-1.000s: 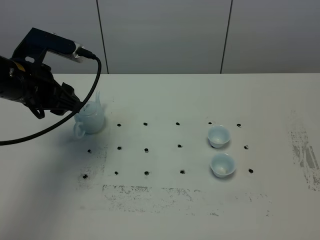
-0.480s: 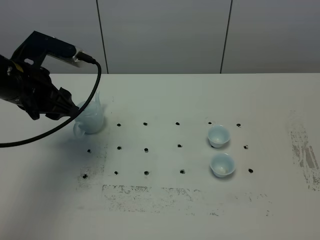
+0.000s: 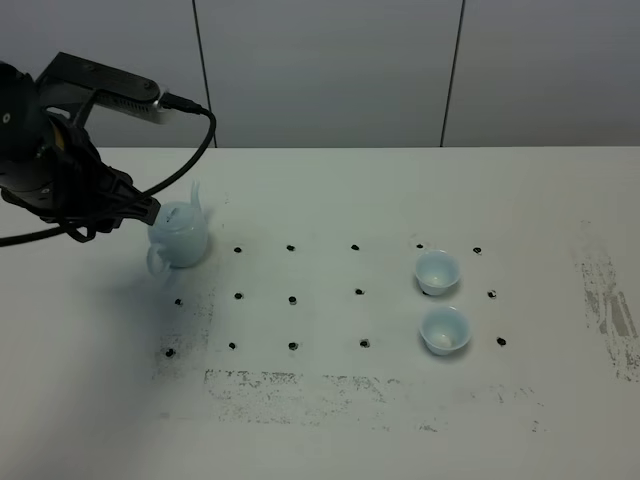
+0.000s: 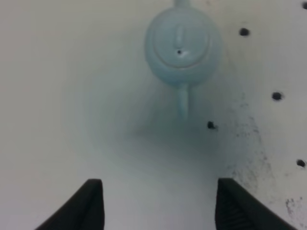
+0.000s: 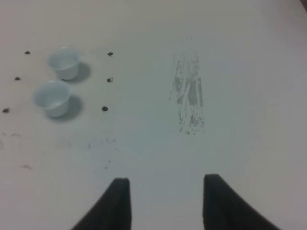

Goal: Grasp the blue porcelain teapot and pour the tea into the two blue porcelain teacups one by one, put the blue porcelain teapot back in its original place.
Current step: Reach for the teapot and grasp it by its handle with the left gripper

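We are counting one blue porcelain teapot (image 3: 180, 235) and two blue porcelain teacups, one (image 3: 437, 271) behind the other (image 3: 445, 329). We are making out fifteen black dots (image 3: 292, 299) on the single table (image 3: 330, 430). We are seeing one black arm (image 3: 50, 170) trailing one cable (image 3: 185, 165), and two grippers: the left gripper (image 4: 156, 206) and the right gripper (image 5: 165, 201).
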